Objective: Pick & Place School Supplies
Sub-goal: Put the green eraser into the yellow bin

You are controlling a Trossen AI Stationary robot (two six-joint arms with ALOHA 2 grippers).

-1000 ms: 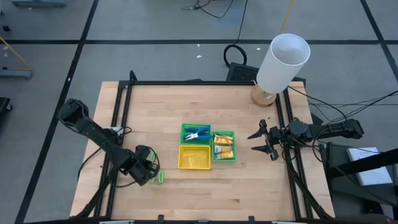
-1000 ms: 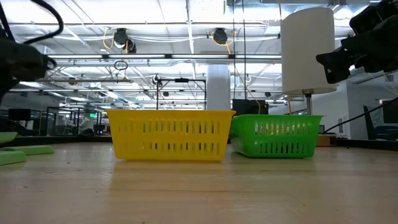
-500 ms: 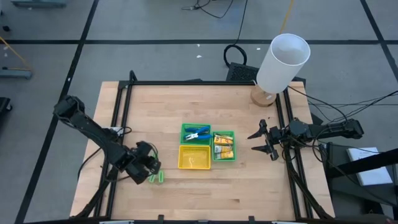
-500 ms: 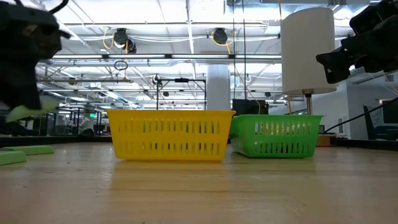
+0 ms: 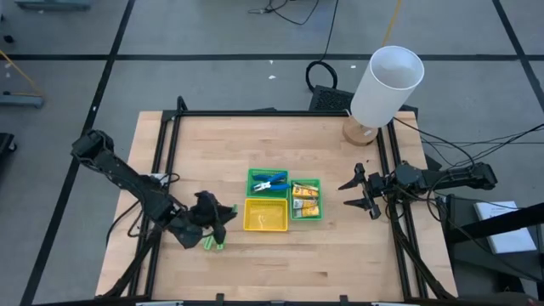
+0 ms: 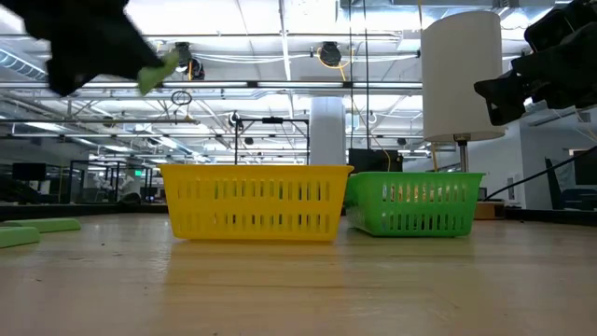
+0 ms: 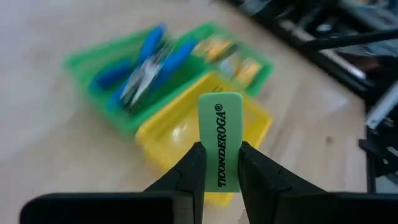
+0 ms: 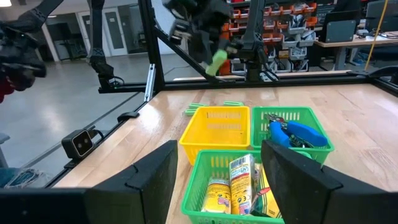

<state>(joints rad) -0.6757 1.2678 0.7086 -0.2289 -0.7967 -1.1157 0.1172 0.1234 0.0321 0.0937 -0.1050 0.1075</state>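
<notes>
the left gripper [image 7: 219, 163] has lifted off the table with a light-green stick [image 7: 221, 140] pinched between its jaws, the yellow tray [image 7: 249, 121] just ahead, while the right gripper [image 5: 360, 192] waits wide apart.

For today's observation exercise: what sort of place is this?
Probably a robotics lab or workshop: exposed ceiling trusses and lamps, parts-bin shelving, and cables trailing beside the framed wooden table.

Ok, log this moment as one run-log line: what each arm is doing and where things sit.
left gripper: shut on light-green stick, lifted near yellow tray | right gripper: open, waiting at table's right edge | sticks left on table
</notes>
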